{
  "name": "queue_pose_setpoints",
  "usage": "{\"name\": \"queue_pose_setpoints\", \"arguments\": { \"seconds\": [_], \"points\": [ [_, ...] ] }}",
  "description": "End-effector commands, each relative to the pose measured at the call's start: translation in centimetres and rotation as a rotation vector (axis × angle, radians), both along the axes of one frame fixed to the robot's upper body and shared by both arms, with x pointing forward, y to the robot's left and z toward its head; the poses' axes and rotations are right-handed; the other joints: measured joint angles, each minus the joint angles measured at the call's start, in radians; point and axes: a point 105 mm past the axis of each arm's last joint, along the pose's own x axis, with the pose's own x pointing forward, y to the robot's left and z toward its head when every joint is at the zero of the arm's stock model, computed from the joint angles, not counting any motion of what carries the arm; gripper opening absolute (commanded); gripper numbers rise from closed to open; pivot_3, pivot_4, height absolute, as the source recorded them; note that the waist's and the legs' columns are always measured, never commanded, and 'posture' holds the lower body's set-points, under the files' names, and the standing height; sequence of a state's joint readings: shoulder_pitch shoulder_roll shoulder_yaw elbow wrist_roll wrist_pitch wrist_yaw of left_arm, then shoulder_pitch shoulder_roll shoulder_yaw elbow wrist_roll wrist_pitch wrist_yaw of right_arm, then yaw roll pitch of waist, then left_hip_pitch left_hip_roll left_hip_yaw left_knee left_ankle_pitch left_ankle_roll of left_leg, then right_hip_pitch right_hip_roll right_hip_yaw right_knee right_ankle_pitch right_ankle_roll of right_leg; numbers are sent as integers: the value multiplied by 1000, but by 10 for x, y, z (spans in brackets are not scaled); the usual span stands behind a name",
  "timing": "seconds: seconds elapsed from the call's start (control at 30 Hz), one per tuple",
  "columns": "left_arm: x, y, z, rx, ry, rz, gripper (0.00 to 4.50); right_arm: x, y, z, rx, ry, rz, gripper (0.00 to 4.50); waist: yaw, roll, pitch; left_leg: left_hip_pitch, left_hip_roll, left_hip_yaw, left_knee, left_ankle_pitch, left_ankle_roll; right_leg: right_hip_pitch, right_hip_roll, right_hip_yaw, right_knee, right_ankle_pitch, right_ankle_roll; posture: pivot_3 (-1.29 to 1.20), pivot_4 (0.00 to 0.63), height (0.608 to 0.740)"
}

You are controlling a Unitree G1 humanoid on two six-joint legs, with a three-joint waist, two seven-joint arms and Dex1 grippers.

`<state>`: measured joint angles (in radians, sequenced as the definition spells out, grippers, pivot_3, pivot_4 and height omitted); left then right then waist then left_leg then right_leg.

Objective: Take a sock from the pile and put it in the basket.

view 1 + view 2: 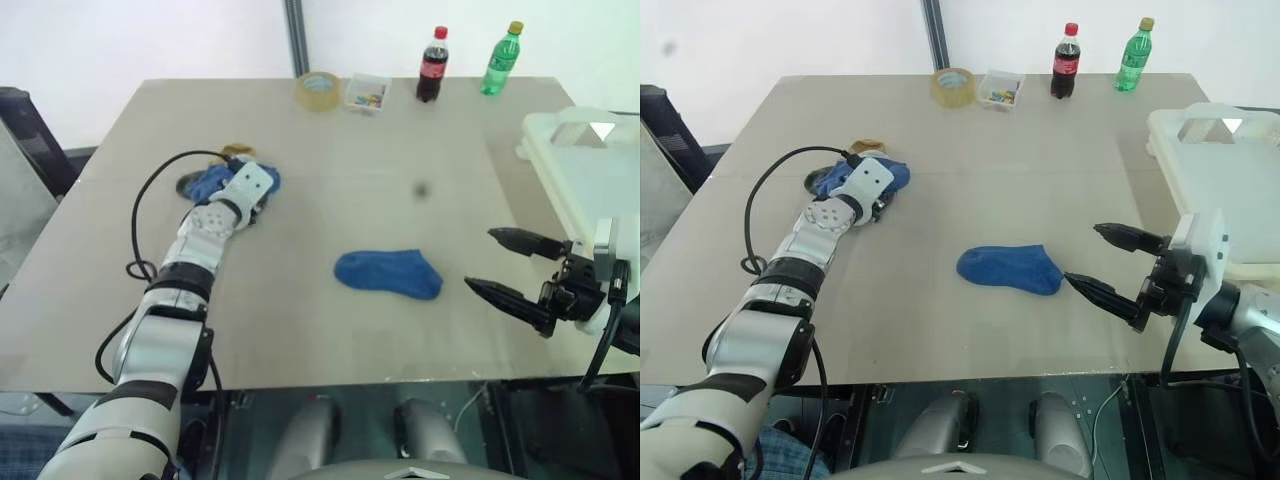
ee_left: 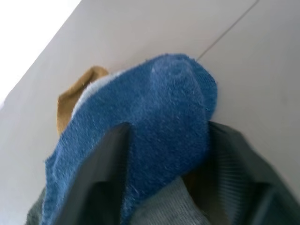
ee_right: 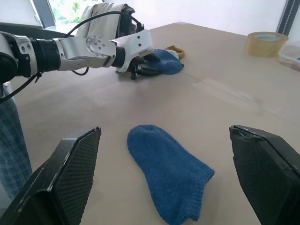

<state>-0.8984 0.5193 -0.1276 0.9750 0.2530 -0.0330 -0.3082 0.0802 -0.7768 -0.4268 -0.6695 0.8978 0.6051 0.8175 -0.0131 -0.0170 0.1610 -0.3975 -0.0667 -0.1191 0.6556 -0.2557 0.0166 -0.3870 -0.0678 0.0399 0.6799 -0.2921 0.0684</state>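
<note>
right gripper (image 1: 507,268): hanging with its fingers spread wide, nothing in them, just right of the lone blue sock (image 1: 389,272)
lone blue sock: lying flat mid-table (image 1: 330,330), well apart from the pile
left gripper (image 3: 145,68): pinching down on the blue sock on top of the pile (image 1: 858,172)
basket (image 1: 590,170): sitting right of the lone sock, past the right gripper
bottles (image 1: 431,66): standing far behind the sock
</note>
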Motion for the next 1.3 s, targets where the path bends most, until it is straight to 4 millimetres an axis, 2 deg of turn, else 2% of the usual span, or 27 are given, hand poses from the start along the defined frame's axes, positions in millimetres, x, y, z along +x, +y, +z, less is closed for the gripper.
{"name": "queue_pose_setpoints", "arguments": {
  "seconds": [0.03, 0.07, 0.1, 0.5, 0.87, 0.93, 1.07, 1.2, 1.3],
  "points": [
    [0, 8, 6, 7, -22, 23, 755, -2, 2, 4, -14, -33, 14, 4500, 1, 0, 0, 0, 0, 0, 0, 0, 0, 0, 0, 0, 0, 0, 0, 0, 150, 740],
    [0, 7, 6, 5, -25, 21, 296, -3, 2, 4, -15, -33, 14, 4500, 0, 0, 0, 0, 0, 0, 0, 0, 0, 0, 0, 0, 0, 0, 0, 0, 150, 740],
    [0, 6, 7, 3, -29, 18, 101, -3, 2, 4, -15, -32, 14, 4500, 0, 0, 0, 0, 0, 0, 0, 0, 0, 0, 0, 0, 0, 0, 0, 0, 150, 740],
    [2, -1, 23, -55, -97, 1, 101, -4, 3, 6, -3, -50, 18, 4500, 1, 0, 0, 0, 0, 0, 0, 0, 0, 0, 0, 0, 0, 0, 0, 0, 150, 740],
    [4, -13, 58, -115, -180, -41, 101, -2, 4, 7, 2, -69, 24, 4500, 1, 0, 0, -1, 0, 0, 1, 0, 0, 0, 0, 0, 0, 0, 0, 0, 150, 740],
    [3, -13, 55, -90, -164, -49, 101, -2, 4, 7, 2, -70, 23, 4500, 1, 0, 0, -1, 0, 0, 1, 0, 0, 0, 0, 0, 0, 0, 0, 0, 150, 740],
    [-1, -5, 32, -14, -93, -46, 101, -2, 4, 7, 0, -72, 21, 4500, -2, 0, 0, 0, 0, 0, 1, 0, 0, 0, 0, 0, 0, 0, 0, 0, 150, 740],
    [-3, 3, 25, -4, -83, -14, 101, -2, 3, 6, -1, -72, 17, 4500, 1, 0, 0, 0, 0, 0, 1, 0, 0, 0, 0, 0, 0, 0, 0, 0, 150, 740],
    [-2, 1, 23, -9, -85, -12, 101, -2, 3, 5, -5, -71, 16, 4500, 1, 0, 0, -1, 0, 0, 2, 0, 0, 0, 0, 0, 0, 0, 0, 0, 150, 740]
  ]
}}
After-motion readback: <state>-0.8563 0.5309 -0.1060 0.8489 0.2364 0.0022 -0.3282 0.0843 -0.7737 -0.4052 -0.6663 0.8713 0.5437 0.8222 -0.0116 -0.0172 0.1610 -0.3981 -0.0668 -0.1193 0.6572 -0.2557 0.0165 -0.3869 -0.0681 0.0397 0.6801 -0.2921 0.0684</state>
